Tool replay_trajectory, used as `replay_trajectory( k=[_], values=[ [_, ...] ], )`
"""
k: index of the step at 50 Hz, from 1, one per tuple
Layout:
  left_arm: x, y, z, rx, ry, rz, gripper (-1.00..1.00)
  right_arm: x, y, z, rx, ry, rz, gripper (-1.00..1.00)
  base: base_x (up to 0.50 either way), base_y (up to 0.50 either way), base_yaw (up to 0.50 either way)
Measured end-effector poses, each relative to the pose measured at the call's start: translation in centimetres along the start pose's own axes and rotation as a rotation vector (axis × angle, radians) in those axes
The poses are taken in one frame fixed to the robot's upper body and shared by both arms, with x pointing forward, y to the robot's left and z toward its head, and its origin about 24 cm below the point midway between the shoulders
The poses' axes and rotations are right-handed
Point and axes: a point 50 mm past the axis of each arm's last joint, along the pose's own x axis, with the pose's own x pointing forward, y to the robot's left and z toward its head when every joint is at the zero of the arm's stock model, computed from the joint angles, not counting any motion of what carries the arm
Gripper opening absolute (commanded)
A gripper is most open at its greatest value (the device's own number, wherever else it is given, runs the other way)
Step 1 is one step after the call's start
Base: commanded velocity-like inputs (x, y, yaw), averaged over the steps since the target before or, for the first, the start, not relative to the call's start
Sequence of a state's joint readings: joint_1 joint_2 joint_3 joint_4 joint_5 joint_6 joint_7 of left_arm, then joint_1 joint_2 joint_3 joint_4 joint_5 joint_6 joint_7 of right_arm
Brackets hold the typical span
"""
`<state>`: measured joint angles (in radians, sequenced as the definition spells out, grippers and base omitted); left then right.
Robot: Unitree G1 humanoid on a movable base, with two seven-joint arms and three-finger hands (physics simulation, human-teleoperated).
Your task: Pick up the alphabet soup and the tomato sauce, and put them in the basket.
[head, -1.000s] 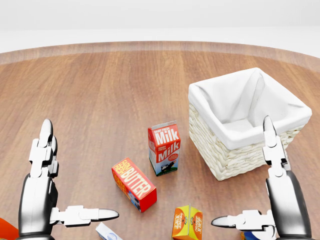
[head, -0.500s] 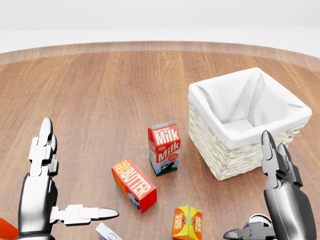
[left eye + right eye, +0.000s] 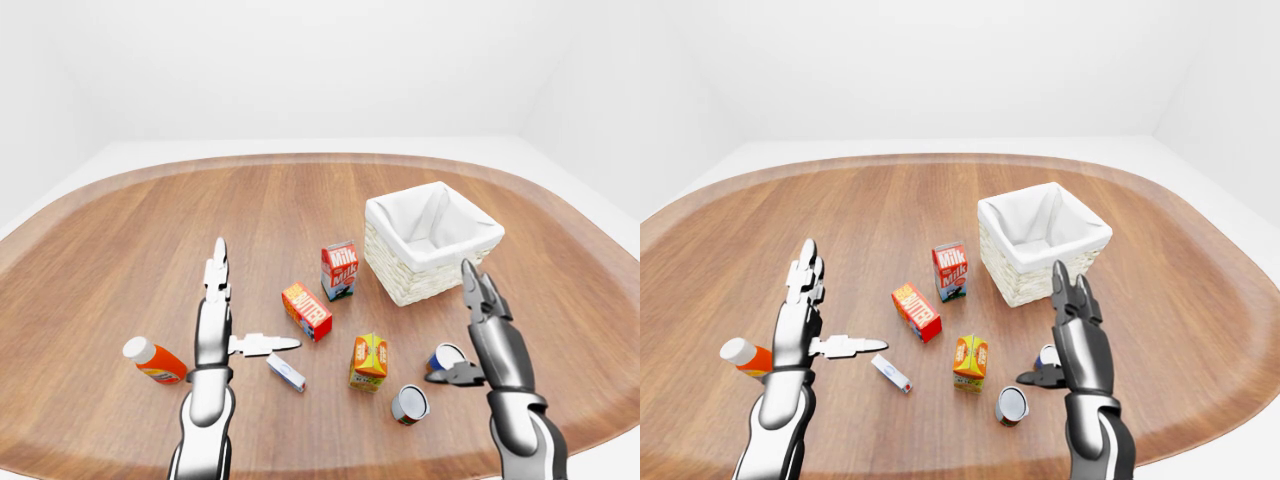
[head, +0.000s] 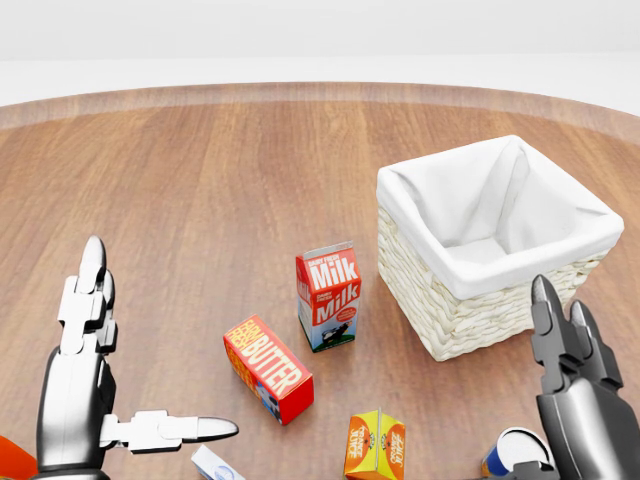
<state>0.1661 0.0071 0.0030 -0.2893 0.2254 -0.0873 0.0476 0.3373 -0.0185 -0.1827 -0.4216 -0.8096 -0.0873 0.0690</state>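
Reaching for the first can: right hand [image 3: 478, 345] hovering over the blue-labelled can [image 3: 446, 356], fingers [image 3: 470, 281] spread and nothing gripped, second can [image 3: 409, 403] lying just nearer and left of it, can't tell which is soup and which sauce. Next move probably needs lowering onto that can and closing before lifting toward the basket [image 3: 432, 240], well beyond both cans. Left hand [image 3: 215, 325] raised far left of the basket, fingers splayed, empty.
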Motion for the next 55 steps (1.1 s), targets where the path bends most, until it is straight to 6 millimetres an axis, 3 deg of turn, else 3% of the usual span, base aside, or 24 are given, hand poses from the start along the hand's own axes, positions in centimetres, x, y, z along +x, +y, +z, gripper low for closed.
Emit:
replay_trajectory(
  k=[37, 55],
  values=[
    [0.01, 0.03, 0.08, -0.001, -0.003, -0.001, 1.0, -0.68, -0.77, -0.53, -0.247, 0.033, -0.098, 1.0, 0.0, 0.0, 0.0],
    [0.01, 0.03, 0.11, -0.001, -0.005, -0.001, 1.0, -0.78, 0.16, -0.87, -0.348, 0.018, -0.103, 1.0, 0.0, 0.0, 0.0]
  ],
)
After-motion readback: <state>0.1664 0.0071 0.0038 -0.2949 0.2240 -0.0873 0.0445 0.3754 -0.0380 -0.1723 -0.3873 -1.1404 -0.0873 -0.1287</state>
